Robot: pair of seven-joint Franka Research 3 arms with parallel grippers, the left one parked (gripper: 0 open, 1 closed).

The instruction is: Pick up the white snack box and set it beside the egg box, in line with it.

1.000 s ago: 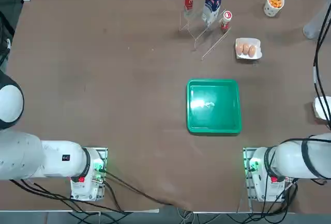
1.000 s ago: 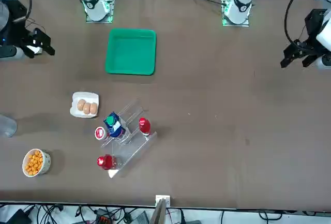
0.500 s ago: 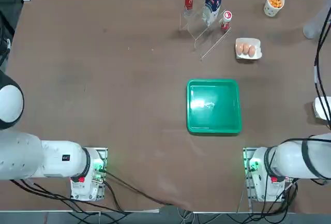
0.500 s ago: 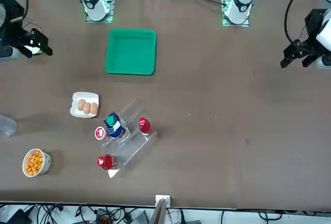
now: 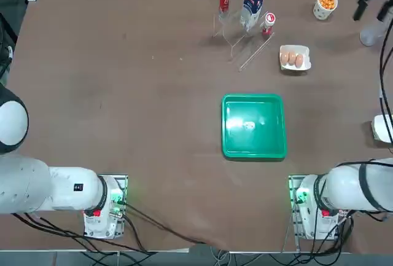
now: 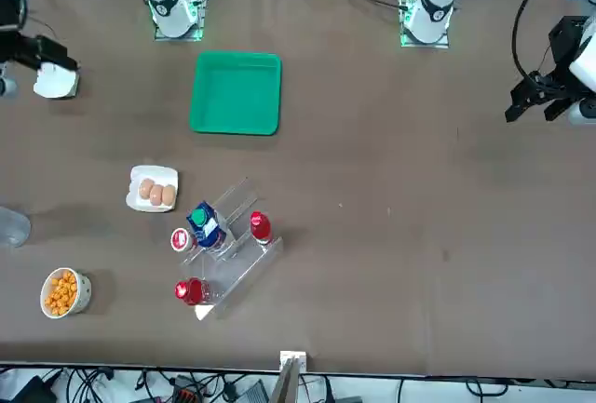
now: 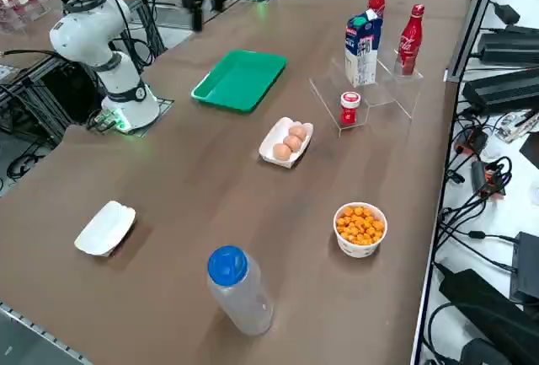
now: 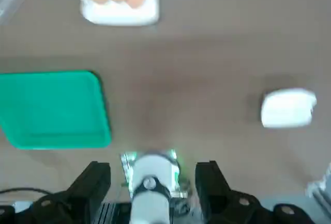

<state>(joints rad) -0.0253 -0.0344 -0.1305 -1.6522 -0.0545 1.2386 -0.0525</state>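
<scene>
Seen from overhead, a clear rack (image 5: 244, 32) holding red bottles and a blue carton is standing at the far side of the brown desk (image 5: 123, 94), at about 12 o'clock from the green tray (image 5: 254, 126). The egg box (image 5: 295, 58) is sitting at about 1 o'clock from that tray, showing its brown eggs. A white cup of orange snacks (image 5: 325, 3) is standing at 1 o'clock from the egg box. Further right, the white snack box (image 5: 383, 128) is lying flat at the desk's right edge, at 3 o'clock from the tray and roughly 4 o'clock from the egg box, well apart from both. A clear bottle with a blue cap (image 7: 238, 289) is standing near that same edge. The right gripper (image 8: 152, 176) is hovering high above the desk's right side, pointing down, touching nothing. Its jaws are spread wide and are holding nothing; the snack box is lying on the desk well below it and off to one side.
</scene>
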